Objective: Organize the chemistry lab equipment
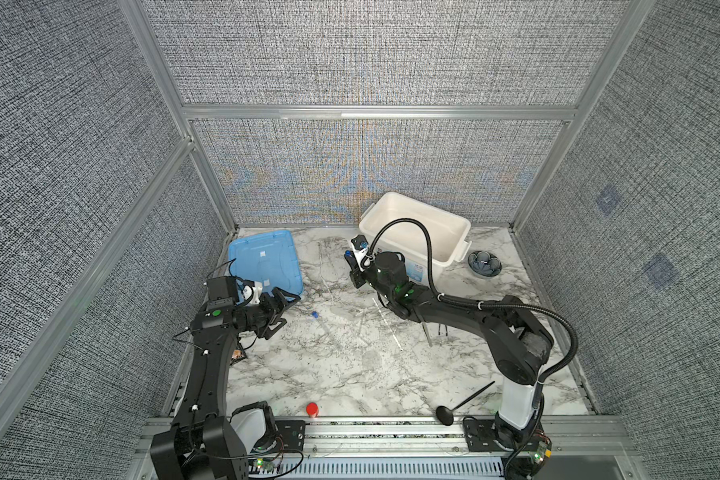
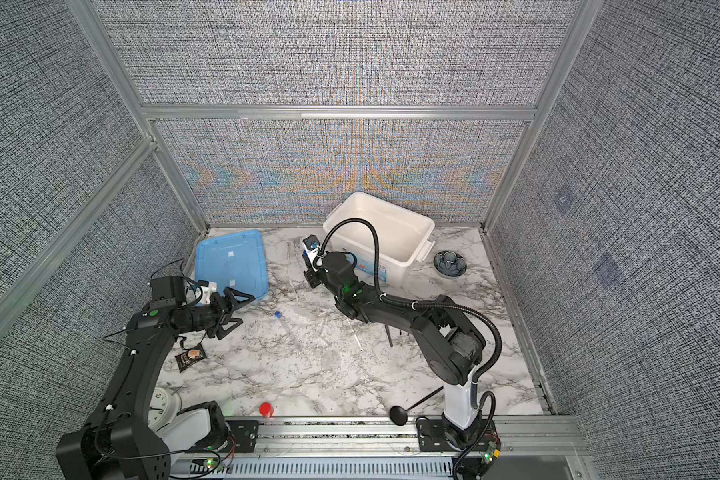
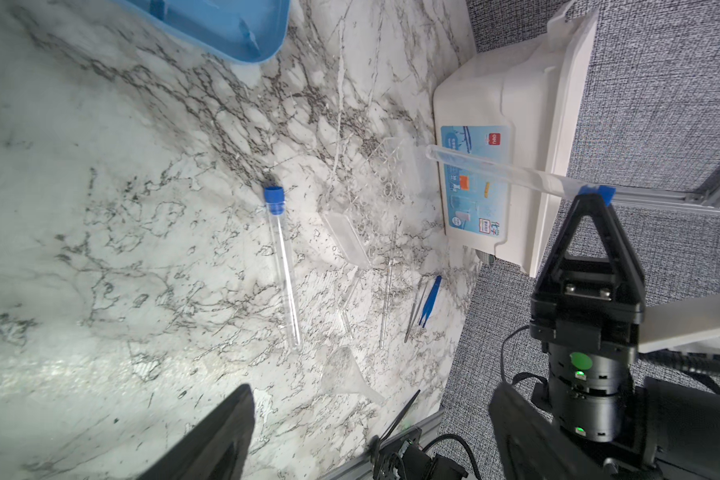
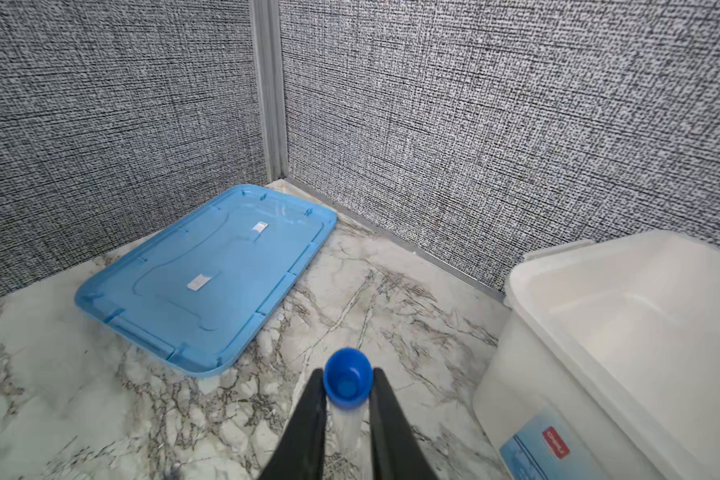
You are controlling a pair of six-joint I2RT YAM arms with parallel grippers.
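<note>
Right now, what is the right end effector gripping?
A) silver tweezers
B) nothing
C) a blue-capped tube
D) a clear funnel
C: in the right wrist view the right end effector is clamped on a blue-capped tube, whose cap shows between its jaws.

A marble bench [image 2: 308, 382] is seen from above, boxed in by grey fabric walls. A blue lid [image 2: 231, 266] is laid flat at the back left. A white tub [image 2: 404, 262] is parked open at the back, with a little flower-shaped dish [image 2: 449, 263] just beside it. The left gripper [image 2: 247, 309] is held with jaws spread wide by the lid's near corner. A blue-capped tube [image 2: 280, 318] can be spotted lying mid-bench. The right gripper [image 2: 309, 266] is found just beside the tub's left end, with its jaws closed on another blue-capped tube. A black ladle [image 2: 400, 413] and a small red cylinder [image 2: 266, 409] are seen along the front edge.
</note>
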